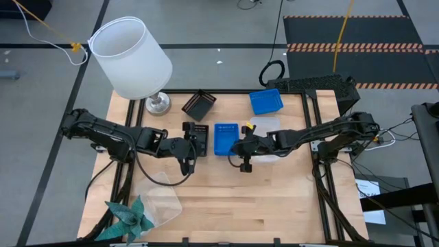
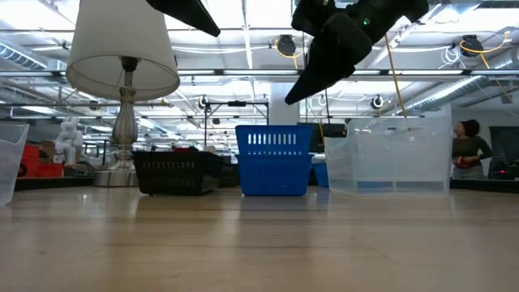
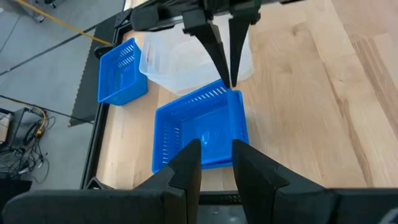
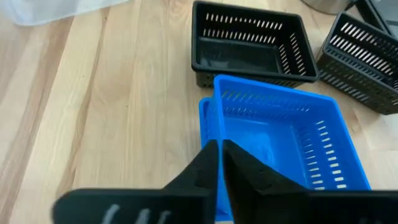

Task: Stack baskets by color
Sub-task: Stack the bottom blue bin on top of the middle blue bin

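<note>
A bright blue basket (image 1: 226, 138) rests flat at the table's middle and appears nested in a second blue one, whose edge (image 4: 203, 124) shows beside it. My right gripper (image 4: 219, 149) is shut, its tips (image 2: 290, 99) just above that basket's right rim, with nothing between them. A black basket (image 1: 197, 137) stands on the table to its left. My left gripper (image 3: 217, 158) hovers nearly shut over the black basket, holding nothing. Another black basket (image 1: 199, 104) and another blue one (image 1: 265, 101) lie at the far side. Clear baskets (image 1: 266, 127) sit under my right arm.
A white lamp (image 1: 130, 55) stands at the far left corner. A clear basket (image 1: 161, 199) and a teal paper ornament (image 1: 130, 218) lie near the left front. Bare wood stretches across the near half of the table.
</note>
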